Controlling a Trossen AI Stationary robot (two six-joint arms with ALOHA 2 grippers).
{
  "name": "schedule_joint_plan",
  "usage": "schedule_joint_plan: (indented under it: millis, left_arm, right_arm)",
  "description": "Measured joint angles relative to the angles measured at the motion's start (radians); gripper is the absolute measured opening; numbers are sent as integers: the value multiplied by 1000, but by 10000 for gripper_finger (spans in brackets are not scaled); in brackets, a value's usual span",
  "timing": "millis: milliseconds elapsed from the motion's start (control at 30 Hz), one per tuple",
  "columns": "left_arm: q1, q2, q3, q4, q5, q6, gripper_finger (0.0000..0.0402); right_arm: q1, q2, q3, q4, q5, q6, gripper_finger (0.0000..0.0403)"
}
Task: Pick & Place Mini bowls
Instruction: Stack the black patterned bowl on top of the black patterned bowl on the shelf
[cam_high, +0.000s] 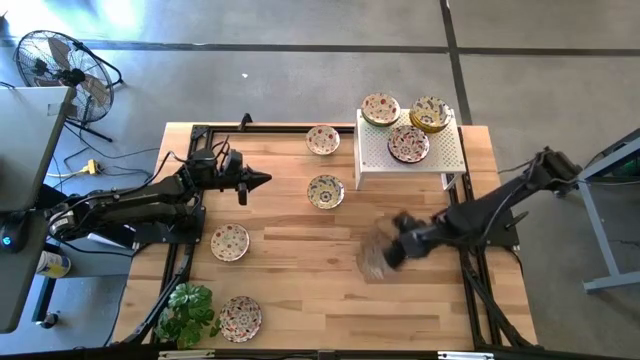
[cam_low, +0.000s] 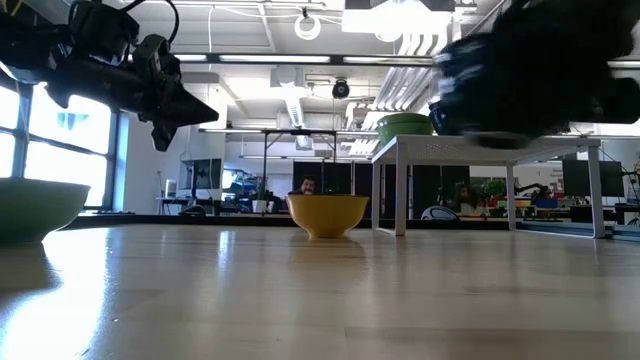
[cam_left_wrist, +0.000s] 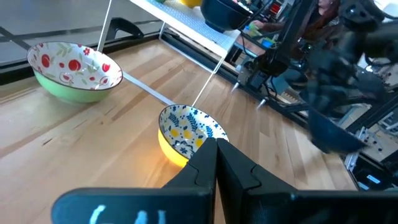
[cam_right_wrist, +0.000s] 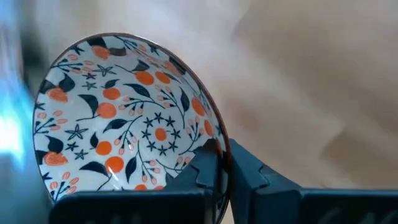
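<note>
Orange-flowered and cream inside, the mini bowl (cam_right_wrist: 124, 112) I am carrying sits pinched by its rim between my right gripper (cam_right_wrist: 217, 165) fingers, which are clamped together on that edge. In the high view this bowl (cam_high: 375, 250) shows only as a blur over the bare wood, in front of the white perforated stand (cam_high: 440, 150), with my right gripper (cam_high: 400, 245) beside it.

More bowls rest on top of that stand: one (cam_high: 380, 108) at its far left corner, a stack of yellow-sided ones (cam_high: 430, 113) to the right of it, and a dark-rimmed one (cam_high: 408, 144) nearer the front. On the wooden table (cam_high: 300, 270) itself lie four others: one (cam_high: 322, 139) just left of the stand, a yellow-and-blue one (cam_high: 325, 191) in the middle, one (cam_high: 230, 242) toward the left side, and one (cam_high: 240, 318) near the front edge beside a small green plant (cam_high: 188, 312).

My left gripper (cam_high: 262, 181) hangs above the table's left side with its fingers together, holding nothing.
</note>
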Motion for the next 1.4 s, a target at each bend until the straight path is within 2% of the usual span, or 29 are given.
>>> schedule_joint_plan:
  millis: [67, 167, 333, 433, 633, 833, 933, 1033, 1133, 1233, 1300, 1400]
  left_arm:
    - [0, 0, 0, 0, 0, 0, 0]
    - [0, 0, 0, 0, 0, 8, 0]
    - [0, 0, 0, 0, -1, 9, 0]
    - [0, 0, 0, 0, -1, 10, 0]
    - [0, 0, 0, 0, -1, 9, 0]
    - [0, 0, 0, 0, -1, 10, 0]
    - [0, 0, 0, 0, -1, 10, 0]
    - [0, 0, 0, 0, 1, 10, 0]
    - [0, 0, 0, 0, 5, 11, 0]
    - [0, 0, 0, 0, 5, 12, 0]
    - [0, 0, 0, 0, 5, 26, 0]
    - [0, 0, 0, 0, 4, 35, 0]
  right_arm:
    - [-46, 1, -3, -22, 93, 164, 6]
    - [-101, 24, -38, -18, 134, 323, 6]
    - [-181, 73, -99, 76, 100, 433, 17]
    - [-213, 100, -117, 91, 45, 455, 17]
    - [-225, 117, -116, 41, 13, 472, 25]
    - [-243, 115, -114, 13, -46, 434, 80]
    - [-252, 96, -95, -54, -55, 367, 117]
    - [-251, 59, -34, -171, -2, 255, 143]
    - [-232, 32, 56, -224, 63, -46, 159]
    - [-186, 50, 163, -231, 62, -408, 166]
    - [-160, 89, 222, -273, 57, -544, 167]
    - [-132, 172, 284, -317, 38, -659, 168]
